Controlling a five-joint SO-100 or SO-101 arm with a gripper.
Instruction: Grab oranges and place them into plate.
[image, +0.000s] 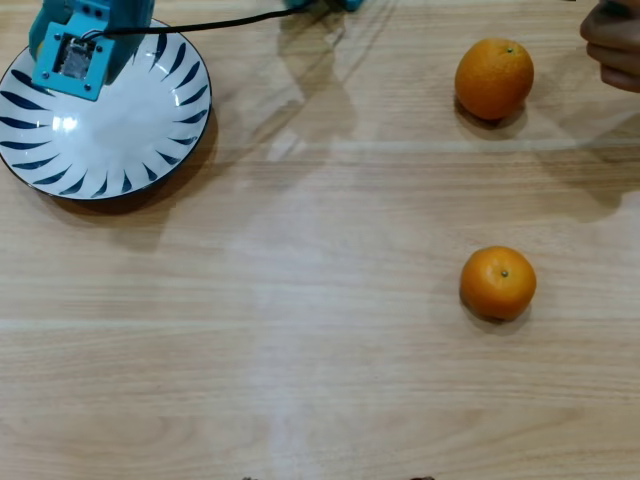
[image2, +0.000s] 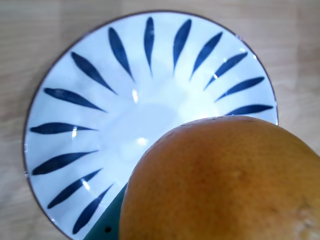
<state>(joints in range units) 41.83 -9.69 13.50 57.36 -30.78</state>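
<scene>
In the wrist view a large orange (image2: 220, 180) fills the lower right, held close to the camera above the white plate (image2: 100, 115) with dark blue petal strokes. A bit of teal finger (image2: 103, 226) shows beside the fruit. From overhead, my teal gripper (image: 75, 50) hangs over the upper left part of the plate (image: 150, 130) and hides the held fruit. Two more oranges lie on the wooden table at the right: one at the back (image: 494, 78), one nearer the front (image: 498, 283).
A person's hand (image: 612, 45) reaches in at the top right corner, just right of the back orange. A black cable (image: 220, 24) runs from the arm along the top edge. The table is light wood.
</scene>
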